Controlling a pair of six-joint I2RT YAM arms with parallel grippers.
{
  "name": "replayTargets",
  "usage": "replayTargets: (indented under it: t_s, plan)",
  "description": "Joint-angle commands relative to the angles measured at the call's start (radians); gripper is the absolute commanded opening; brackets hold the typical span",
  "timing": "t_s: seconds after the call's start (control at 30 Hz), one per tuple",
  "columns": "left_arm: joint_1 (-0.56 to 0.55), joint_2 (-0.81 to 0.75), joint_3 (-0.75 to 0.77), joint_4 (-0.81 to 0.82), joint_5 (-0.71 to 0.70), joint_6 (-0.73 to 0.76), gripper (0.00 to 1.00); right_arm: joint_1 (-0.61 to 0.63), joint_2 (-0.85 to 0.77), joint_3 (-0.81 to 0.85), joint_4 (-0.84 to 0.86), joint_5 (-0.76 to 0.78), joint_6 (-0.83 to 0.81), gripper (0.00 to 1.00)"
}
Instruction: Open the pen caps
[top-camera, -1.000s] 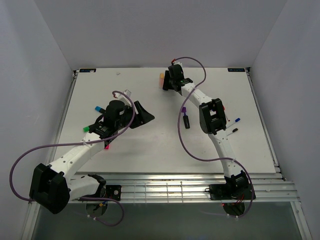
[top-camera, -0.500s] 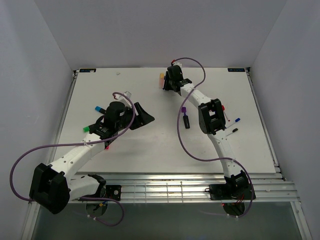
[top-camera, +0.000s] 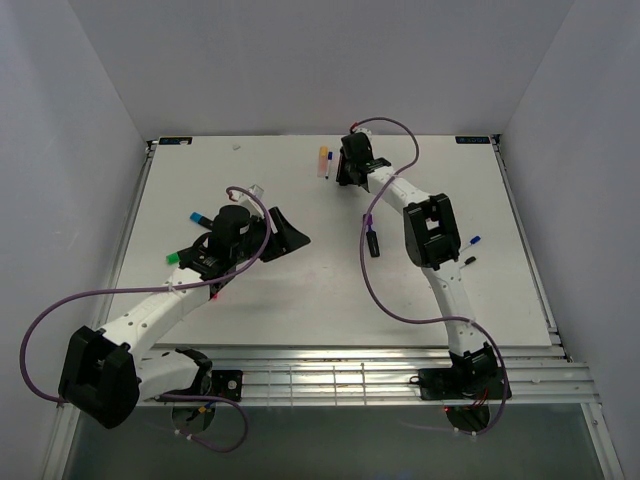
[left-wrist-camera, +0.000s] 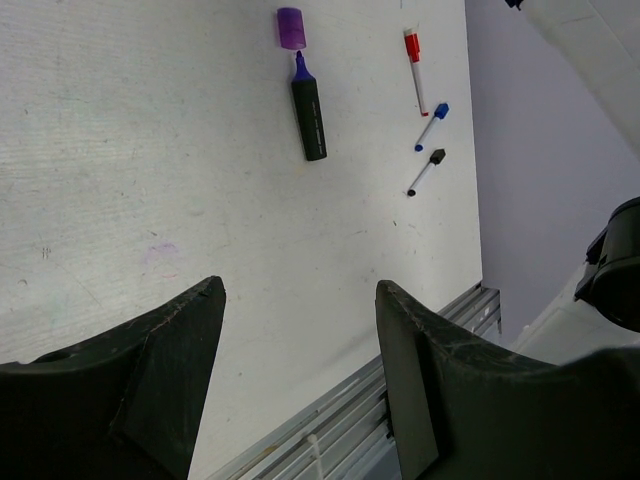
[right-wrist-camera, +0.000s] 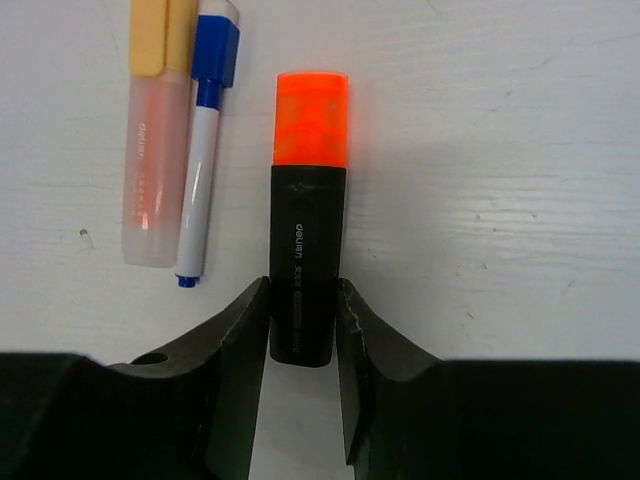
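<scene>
In the right wrist view, a black marker barrel (right-wrist-camera: 306, 260) with an orange pen cap (right-wrist-camera: 312, 118) lies on the white table. My right gripper (right-wrist-camera: 302, 310) is shut on the barrel's rear end, both fingers touching its sides. From above, that gripper (top-camera: 350, 165) sits at the far middle of the table. My left gripper (left-wrist-camera: 300, 290) hangs open over bare table with nothing between its fingers. A purple pen cap (left-wrist-camera: 290, 27) lies off its black barrel (left-wrist-camera: 309, 115), just beyond the purple tip.
Left of the held marker lie a pale orange highlighter (right-wrist-camera: 158, 150) and a blue-capped white pen (right-wrist-camera: 205, 150). Red (left-wrist-camera: 415, 70), blue (left-wrist-camera: 431, 125) and black (left-wrist-camera: 425, 172) thin pens lie at the right. Teal (top-camera: 198, 216) and green (top-camera: 175, 258) capped markers lie by the left arm.
My right gripper's fingers have closed in onto the orange-capped marker's barrel. The pale highlighter and blue pen beside it now show in the top view. The left arm has not moved.
</scene>
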Motion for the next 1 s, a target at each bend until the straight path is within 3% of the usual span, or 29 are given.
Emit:
replayTargets:
  t_s: [0.0,0.37,0.73,0.83,0.97]
  plan:
    - [0.003,-0.022,-0.01,0.03,0.023,-0.004,0.72,-0.028,-0.024,-0.117,-0.144,0.01,-0.011,0.29]
    - [0.003,-0.035,-0.056,0.064,0.052,-0.028,0.72,-0.088,-0.219,-0.467,-0.143,0.085,-0.106,0.34]
    - [0.003,-0.042,-0.059,0.065,0.053,-0.037,0.72,-0.108,-0.251,-0.519,-0.147,0.059,-0.166,0.54]
    - [0.003,-0.044,-0.062,0.065,0.053,-0.041,0.72,-0.111,-0.244,-0.522,-0.152,0.057,-0.171,0.53]
    - [0.003,-0.035,-0.061,0.065,0.058,-0.042,0.72,-0.116,-0.237,-0.515,-0.156,0.06,-0.189,0.38]
